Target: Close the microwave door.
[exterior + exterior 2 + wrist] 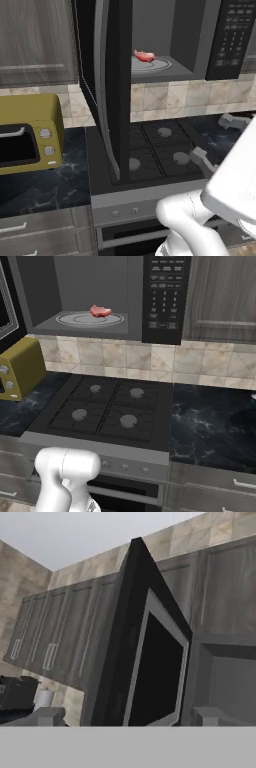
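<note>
The microwave [170, 45] hangs above the stove, its grey cavity showing a glass turntable [150, 64] with a small red item on it. The microwave door [106, 90] stands swung far out toward me, seen edge-on in the left base view. In the right base view a strip of the microwave door [7, 303] shows at the left edge beside the microwave [105, 296]. My gripper [217, 140] is low over the stove's right side, to the right of the door and apart from it. The gripper [129, 717] is open with nothing between its fingers, looking up at the door [150, 667].
A yellow toaster oven [30, 132] sits on the dark counter left of the door. The black stove [110, 406] lies below the microwave, with a keypad strip [165, 296] on the microwave's right. Dark wood cabinets [60, 632] flank it.
</note>
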Motion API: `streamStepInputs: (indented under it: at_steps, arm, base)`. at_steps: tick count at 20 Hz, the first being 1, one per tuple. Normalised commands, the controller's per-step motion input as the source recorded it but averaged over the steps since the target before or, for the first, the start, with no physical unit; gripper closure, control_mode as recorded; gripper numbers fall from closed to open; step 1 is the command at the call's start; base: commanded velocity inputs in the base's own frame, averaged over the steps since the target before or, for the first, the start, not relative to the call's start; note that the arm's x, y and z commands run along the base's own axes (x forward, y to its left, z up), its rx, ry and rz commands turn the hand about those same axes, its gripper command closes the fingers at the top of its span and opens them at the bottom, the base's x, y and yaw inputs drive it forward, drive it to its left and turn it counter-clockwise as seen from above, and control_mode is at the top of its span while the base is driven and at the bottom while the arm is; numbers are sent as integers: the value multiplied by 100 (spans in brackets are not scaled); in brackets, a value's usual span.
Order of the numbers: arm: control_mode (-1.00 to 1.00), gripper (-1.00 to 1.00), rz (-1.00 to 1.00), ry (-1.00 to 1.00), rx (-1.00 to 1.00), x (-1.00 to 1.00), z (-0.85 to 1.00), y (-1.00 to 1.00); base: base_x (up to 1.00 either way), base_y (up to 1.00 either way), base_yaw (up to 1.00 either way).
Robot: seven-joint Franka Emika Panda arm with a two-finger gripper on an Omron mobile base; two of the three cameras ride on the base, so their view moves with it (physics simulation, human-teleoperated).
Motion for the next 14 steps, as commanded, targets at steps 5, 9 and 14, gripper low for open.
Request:
streamStepInputs:
  at_steps: [5, 9, 14]
  arm:
    - [-100, -100, 1, -7, -2, -2, -7, 57]
    - [-100, -100, -18, -1, -6, 11, -26, 77]
    - [-100, -100, -40, 0, -12, 30, -18, 86]
  base:
    - [0, 0, 0]
    - [0, 0, 0]
    - [0, 0, 0]
